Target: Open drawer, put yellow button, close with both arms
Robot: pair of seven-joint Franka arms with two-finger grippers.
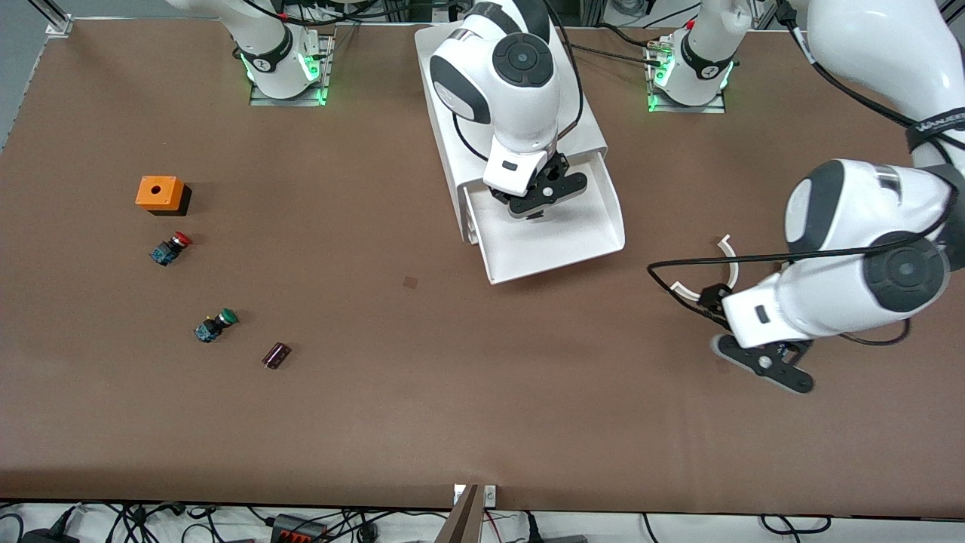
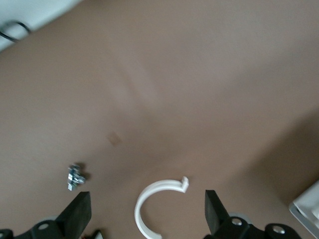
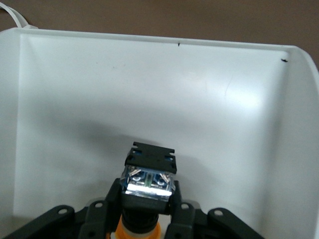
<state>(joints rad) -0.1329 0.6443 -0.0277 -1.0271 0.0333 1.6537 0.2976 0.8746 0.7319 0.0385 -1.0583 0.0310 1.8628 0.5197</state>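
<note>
Right hand hangs over the open drawer, pinching the yellow button; released from this height, it might bounce out. Left hand moves spread above the surface.

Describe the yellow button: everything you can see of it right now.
The yellow button is a small push-button switch: a round yellow-orange cap, a black collar and a black-and-blue body with shiny metal contacts at its end. The right gripper is shut on it around the collar, cap toward the wrist camera, body pointing down into the drawer, the open white plastic tray it hangs over. Only the fingers touch it. In the front view the gripper hides all of it but the dark end.
</note>
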